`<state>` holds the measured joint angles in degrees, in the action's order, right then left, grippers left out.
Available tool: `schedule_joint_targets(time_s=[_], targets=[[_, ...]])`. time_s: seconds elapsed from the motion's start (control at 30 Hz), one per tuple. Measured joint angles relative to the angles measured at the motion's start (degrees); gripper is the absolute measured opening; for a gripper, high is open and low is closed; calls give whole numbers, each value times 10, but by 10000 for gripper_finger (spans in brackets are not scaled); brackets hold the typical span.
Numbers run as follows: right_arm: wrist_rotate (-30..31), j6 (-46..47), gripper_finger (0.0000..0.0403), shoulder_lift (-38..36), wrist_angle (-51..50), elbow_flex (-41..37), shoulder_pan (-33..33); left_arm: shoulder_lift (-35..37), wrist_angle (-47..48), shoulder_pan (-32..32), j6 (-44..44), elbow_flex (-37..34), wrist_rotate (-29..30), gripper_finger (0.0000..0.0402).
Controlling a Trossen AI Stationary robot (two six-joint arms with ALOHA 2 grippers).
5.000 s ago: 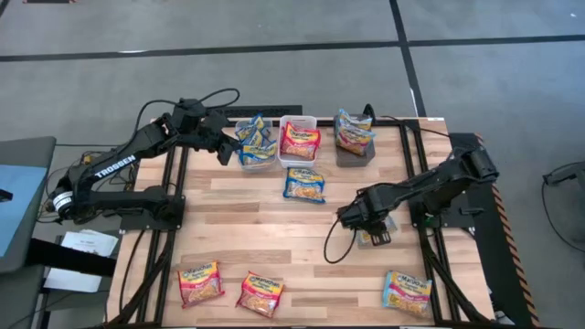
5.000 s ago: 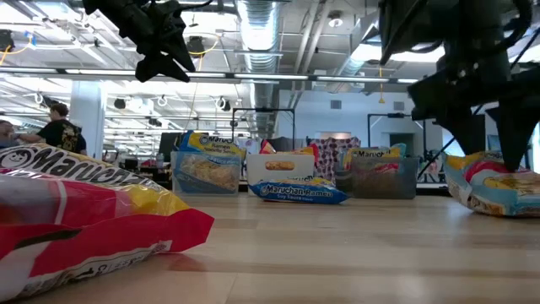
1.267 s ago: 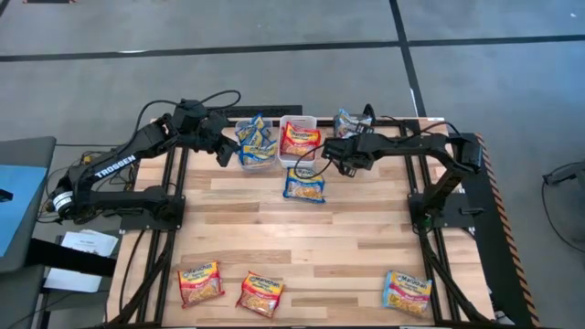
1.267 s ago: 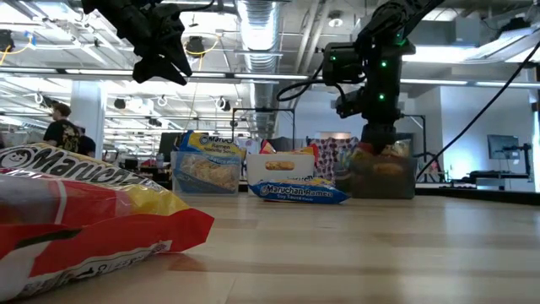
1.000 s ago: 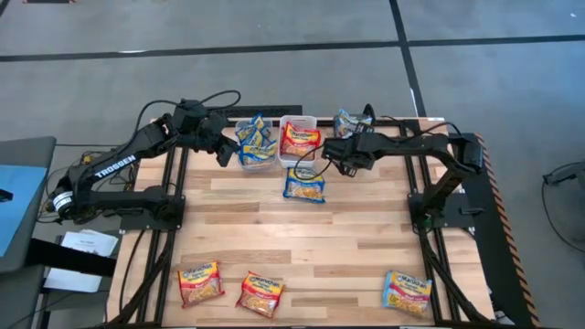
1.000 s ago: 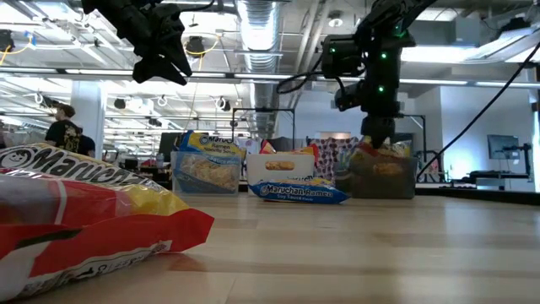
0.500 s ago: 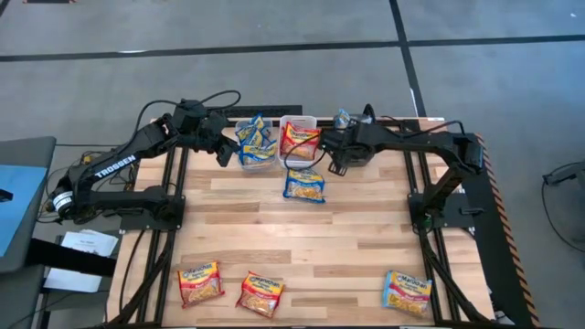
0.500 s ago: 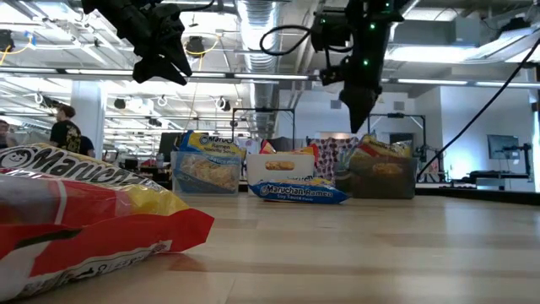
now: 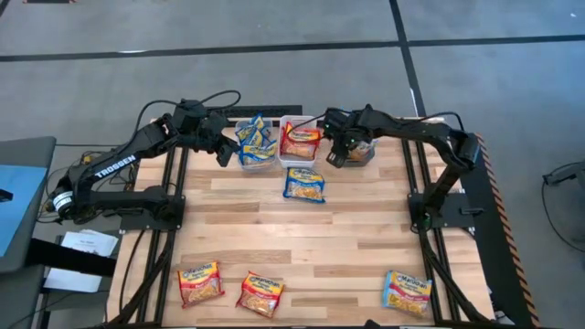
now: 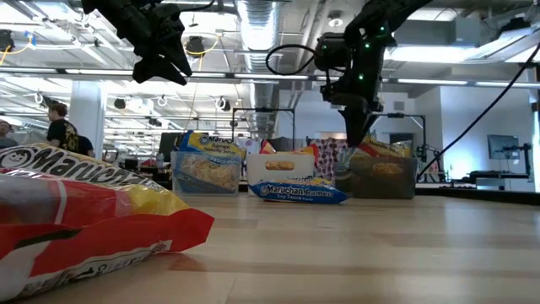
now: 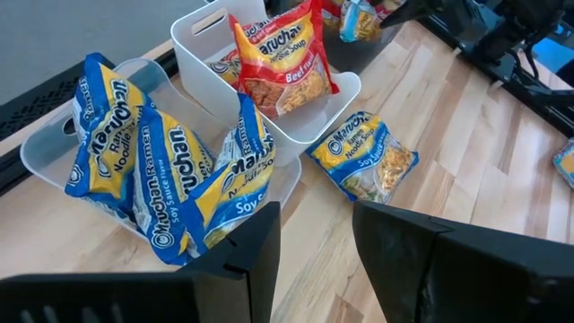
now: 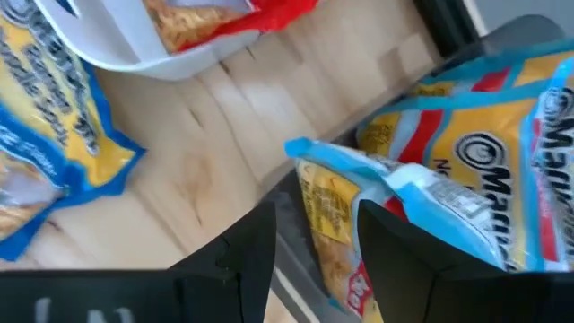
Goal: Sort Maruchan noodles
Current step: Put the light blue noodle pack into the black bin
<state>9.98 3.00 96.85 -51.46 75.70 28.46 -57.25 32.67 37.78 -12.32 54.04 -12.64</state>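
One blue-trimmed Maruchan packet (image 9: 304, 185) lies flat on the table in front of the bins; it also shows in the left wrist view (image 11: 366, 163). Blue packets stand in the clear bin (image 11: 54, 135). A red packet leans in the white bin (image 11: 206, 27). Light-blue and red trimmed packets (image 12: 466, 179) fill the dark grey bin (image 9: 358, 153). My left gripper (image 11: 316, 220) hovers open and empty beside the clear bin. My right gripper (image 12: 314, 224) hangs open just above the dark grey bin's left side (image 10: 356, 135), fingers pointing down, holding nothing.
Three more packets lie along the table's near edge: two red-trimmed ones (image 9: 201, 281) (image 9: 261, 293) at the left and one (image 9: 406, 291) at the right. The three bins stand in a row at the far edge. The table's middle is bare wood. A person shows far off in the room (image 10: 59, 127).
My right gripper has risen out of the dark grey bin and shifted a little toward the table's far-left, leaving the packet it lowered there resting in the bin. The left arm has kept still.
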Motion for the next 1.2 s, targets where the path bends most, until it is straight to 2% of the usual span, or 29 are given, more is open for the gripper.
schedule_joint_targets(time_s=[0.23, 0.57, 0.9, 1.03, 1.2], targets=[[-12, 0, 182, 2, 17, 0, 19, 0, 0, 0, 12, 0, 16, 128], [-8, 19, 182, 45, 18, 1, 17, 0, 0, 0, 8, 0, 16, 127], [40, 44, 158, 67, -1, 0, 9, 0, 0, 0, 7, 0, 23, 127], [28, 53, 151, 67, 8, 0, 19, 0, 0, 0, 7, 0, 29, 127], [-19, 98, 154, 67, 17, 0, 37, 0, 0, 0, 7, 0, 29, 127]])
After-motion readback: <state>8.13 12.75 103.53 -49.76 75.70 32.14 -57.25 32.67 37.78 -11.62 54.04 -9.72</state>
